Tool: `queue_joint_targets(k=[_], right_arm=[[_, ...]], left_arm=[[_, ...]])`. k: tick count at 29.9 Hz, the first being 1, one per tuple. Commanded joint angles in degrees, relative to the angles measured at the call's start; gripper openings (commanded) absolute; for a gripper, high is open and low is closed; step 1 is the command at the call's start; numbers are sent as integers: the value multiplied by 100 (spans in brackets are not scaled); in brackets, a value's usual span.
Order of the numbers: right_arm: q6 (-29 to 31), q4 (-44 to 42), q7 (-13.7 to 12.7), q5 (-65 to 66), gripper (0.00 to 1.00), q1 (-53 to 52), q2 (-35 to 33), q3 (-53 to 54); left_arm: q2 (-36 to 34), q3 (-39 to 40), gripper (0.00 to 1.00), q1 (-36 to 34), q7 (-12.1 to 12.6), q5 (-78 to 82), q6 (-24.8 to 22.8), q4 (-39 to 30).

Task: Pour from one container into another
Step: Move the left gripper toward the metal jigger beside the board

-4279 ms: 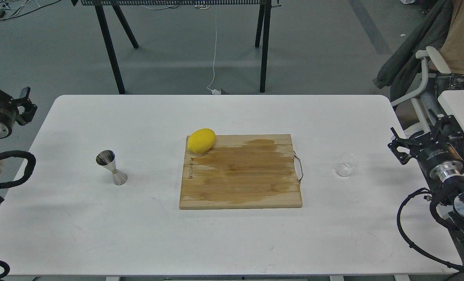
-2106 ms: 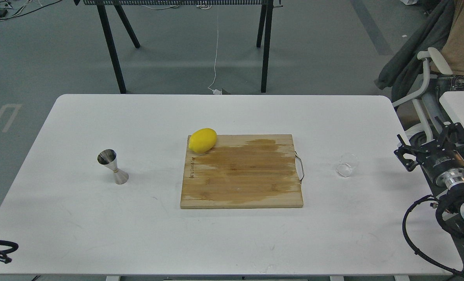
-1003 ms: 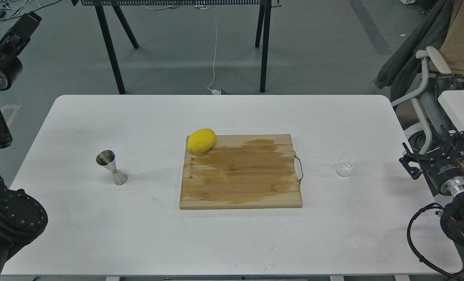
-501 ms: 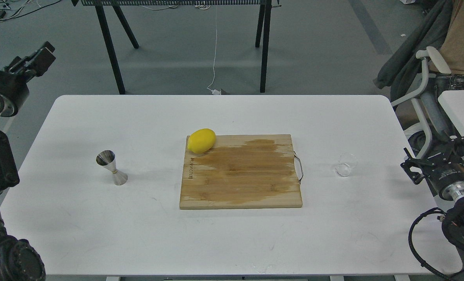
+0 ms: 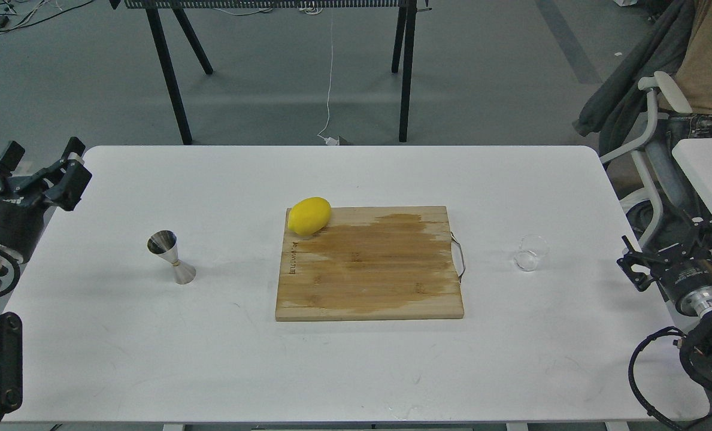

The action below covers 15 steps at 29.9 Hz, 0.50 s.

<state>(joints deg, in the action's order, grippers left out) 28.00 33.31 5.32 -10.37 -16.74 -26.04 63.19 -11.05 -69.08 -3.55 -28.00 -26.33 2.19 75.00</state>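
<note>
The clear glass cup (image 5: pixel 530 252) stands on the white table (image 5: pixel 356 371), right of the cutting board. The steel hourglass jigger (image 5: pixel 171 257) stands upright on the table's left part. My left gripper (image 5: pixel 39 166) hovers at the table's far left edge, up and left of the jigger; its fingers are spread and hold nothing. My right gripper (image 5: pixel 674 250) sits off the table's right edge, well to the right of the cup, open and empty. Neither gripper touches a container.
A wooden cutting board (image 5: pixel 370 281) with a dark wet stain lies mid-table, a yellow lemon (image 5: pixel 309 215) on its far left corner. A chair with clothing (image 5: pixel 661 102) stands at the right. Black trestle legs (image 5: pixel 406 72) rise behind the table.
</note>
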Motion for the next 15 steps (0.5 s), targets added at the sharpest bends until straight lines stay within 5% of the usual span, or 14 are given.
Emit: queue_joint_targets(k=[1, 15], right_arm=[[0, 0, 4, 0, 100, 30, -7, 0], [0, 0, 119, 0, 100, 48, -7, 0]], left_arm=[[-20, -245, 100, 319, 0, 5, 509, -3], [-73, -913, 100, 1515, 0, -3, 1283, -3]])
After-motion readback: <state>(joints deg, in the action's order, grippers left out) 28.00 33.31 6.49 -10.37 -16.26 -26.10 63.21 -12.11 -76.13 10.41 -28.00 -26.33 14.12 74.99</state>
